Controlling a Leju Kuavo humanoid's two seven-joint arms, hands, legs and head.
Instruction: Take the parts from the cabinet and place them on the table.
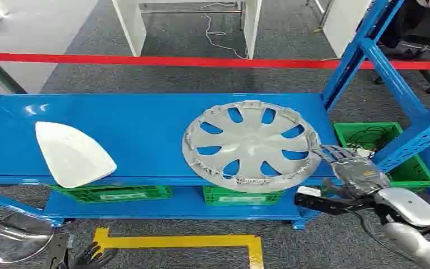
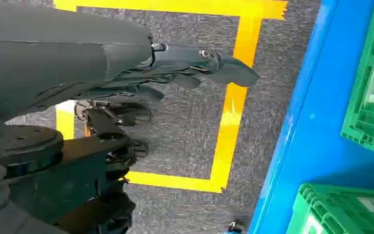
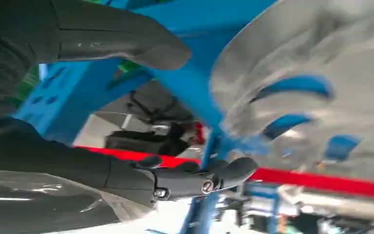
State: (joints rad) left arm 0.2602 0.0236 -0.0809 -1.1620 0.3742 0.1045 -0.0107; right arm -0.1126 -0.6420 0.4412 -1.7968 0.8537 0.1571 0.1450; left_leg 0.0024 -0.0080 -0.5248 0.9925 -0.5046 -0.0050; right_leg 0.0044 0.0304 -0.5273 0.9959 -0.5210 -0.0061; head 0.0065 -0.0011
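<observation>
A silver hubcap (image 1: pixel 252 144) lies flat on the blue shelf (image 1: pixel 140 117), its front rim hanging slightly over the shelf's front edge. A white curved panel (image 1: pixel 71 153) lies at the shelf's left end. My right hand (image 1: pixel 351 168) is just off the hubcap's right rim, fingers spread toward it and nothing in its grasp. In the right wrist view the thumb (image 3: pixel 126 44) and fingers (image 3: pixel 199 178) stand apart, with the blurred hubcap (image 3: pixel 331 63) beyond them. My left hand (image 1: pixel 84 258) hangs low by the floor, holding nothing; its fingers (image 2: pixel 195 73) are loosely extended.
Green crates (image 1: pixel 112 193) sit on the lower shelf, and another green crate (image 1: pixel 375 145) with cables stands at the right. Blue uprights (image 1: pixel 364 50) rise right of the hubcap. Red tape (image 1: pixel 201 61) runs behind the rack. A yellow floor marking (image 1: pixel 190 241) lies in front.
</observation>
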